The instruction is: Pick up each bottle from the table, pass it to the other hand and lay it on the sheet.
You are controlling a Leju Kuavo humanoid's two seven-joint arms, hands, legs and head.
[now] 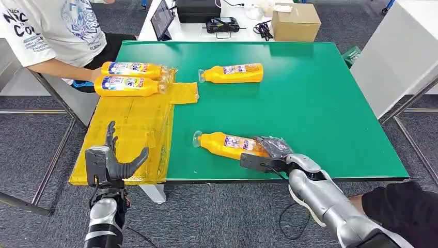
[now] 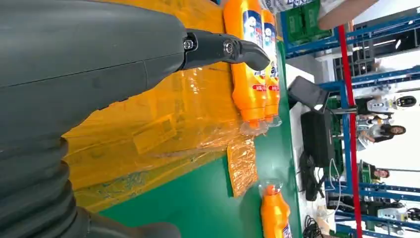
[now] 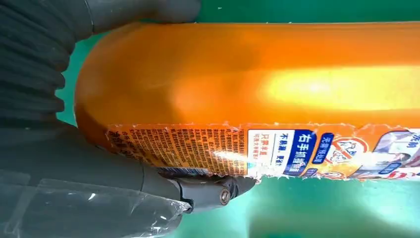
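Bottles: two lie side by side on the yellow sheet (image 1: pixel 129 129) at its far end, a third (image 1: pixel 232 73) lies on the green bench (image 1: pixel 320 108) just beyond the sheet's far corner, and a fourth (image 1: pixel 227 144) lies on the bench beside the sheet's near half. Right robot hand (image 1: pixel 271 152) is clamped around the base of the fourth bottle, which rests on the bench. Left robot hand (image 1: pixel 111 160) hovers over the sheet's near edge, fingers apart, holding nothing.

Left hand (image 1: pixel 112 160) hovering empty with fingers spread, right hand (image 1: pixel 271 151) closing around a bottle's (image 1: pixel 227 144) base, right arm reaching forward.
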